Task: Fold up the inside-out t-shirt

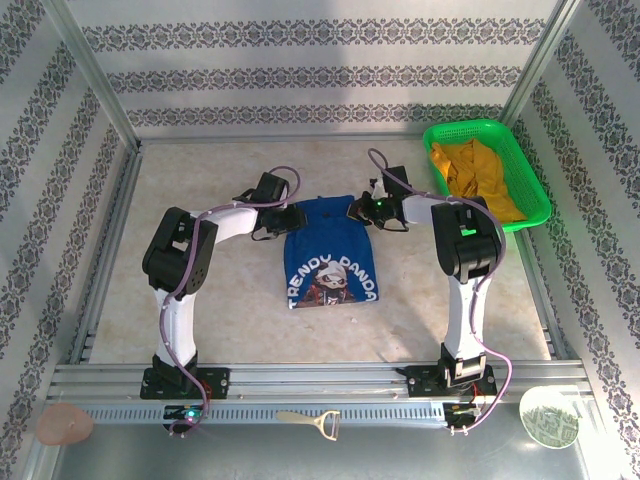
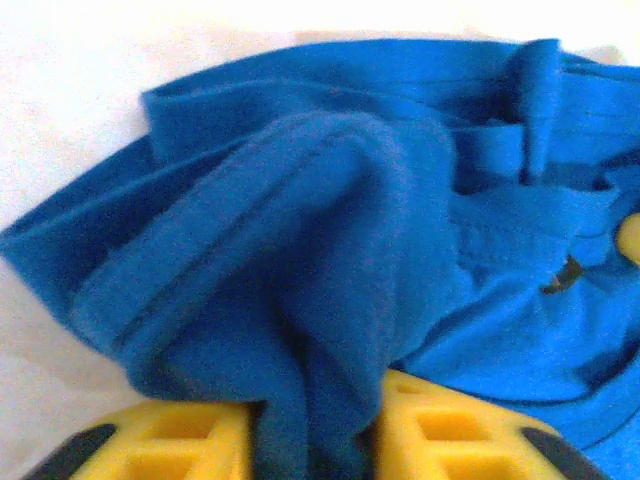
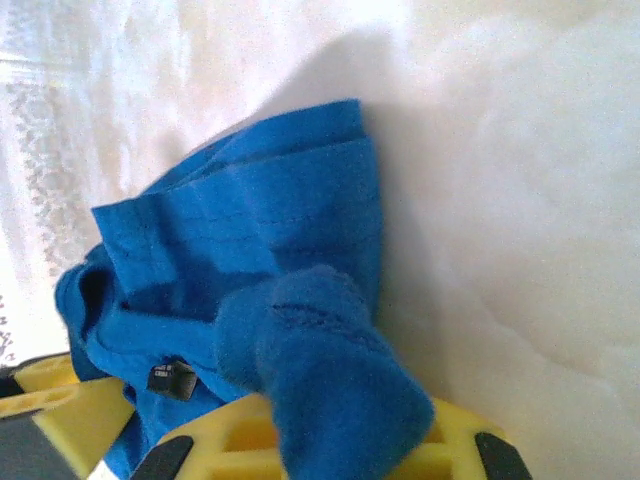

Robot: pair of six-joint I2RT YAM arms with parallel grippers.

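Near rail: a bottle opener (image 1: 312, 422) lies on the frame between the two arm bases and has no part in the job.
Table (image 1: 200, 300): pale and marbled, it carries the work.
T-shirt (image 1: 330, 262): royal blue, at the table's centre between the arms. It lies as a narrow rough rectangle with a printed figure and lettering facing up. The near edge is flat and the far end is bunched where the grippers meet it.
Left gripper (image 1: 290, 220): at the shirt's far left corner. In its wrist view the yellow fingers (image 2: 180, 445) are drawn in on a thick ridge of blue cloth, pinched between them.
Right gripper (image 1: 368, 212): at the shirt's far right corner. The jaws are closed right down, and a rolled fold of blue cloth comes out from between the yellow fingers (image 3: 460, 440).
Green basket (image 1: 520, 215): far right, well apart from the shirt, holding a mustard-yellow garment (image 1: 478, 180).
Step in hand: judged to be taking hold of both far corners, with the shirt already folded in half once.
Next move calls for: raising both corners together and level, keeping the cloth taut between them.
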